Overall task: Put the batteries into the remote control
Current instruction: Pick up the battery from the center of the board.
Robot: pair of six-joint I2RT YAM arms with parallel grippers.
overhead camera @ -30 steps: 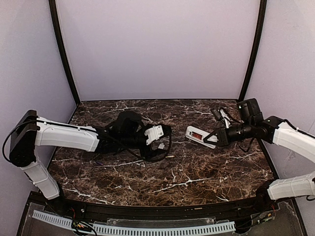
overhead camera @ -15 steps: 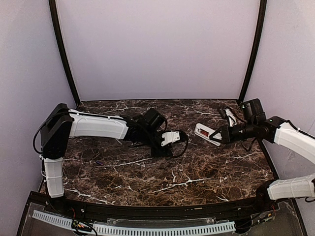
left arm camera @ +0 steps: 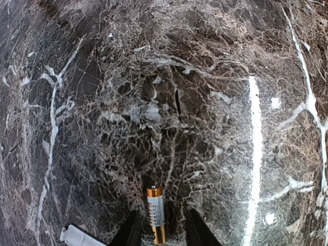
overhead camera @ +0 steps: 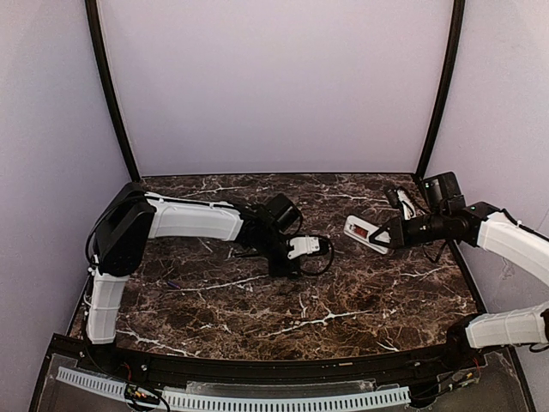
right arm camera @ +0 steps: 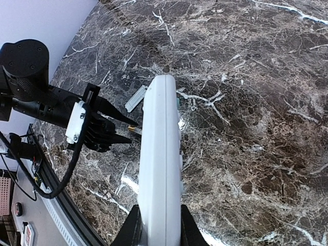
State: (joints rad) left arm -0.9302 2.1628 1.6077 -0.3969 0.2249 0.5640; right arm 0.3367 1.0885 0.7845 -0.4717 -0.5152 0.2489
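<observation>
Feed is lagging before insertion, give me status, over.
Right gripper shut on remote control, held off the table. Left gripper straddles battery, grip unconfirmed. Loose cover lies on table near left gripper.

The slim white plastic remote control (right arm camera: 160,164) sits between the fingers of the right gripper (right arm camera: 156,228); left of the remote, a gold-ended cylindrical battery (left arm camera: 155,212) lies inside the left gripper (left arm camera: 160,228); also left of the remote, a small white rectangular cover (right arm camera: 136,98) lies on the dark marble table (right arm camera: 256,102).

remote control (overhead camera: 364,233): 1 | battery (left arm camera: 156,214): 1 | cover piece (left arm camera: 82,237): 1 | left end effector (left arm camera: 163,220), right end effector (right arm camera: 157,215): 2
</observation>
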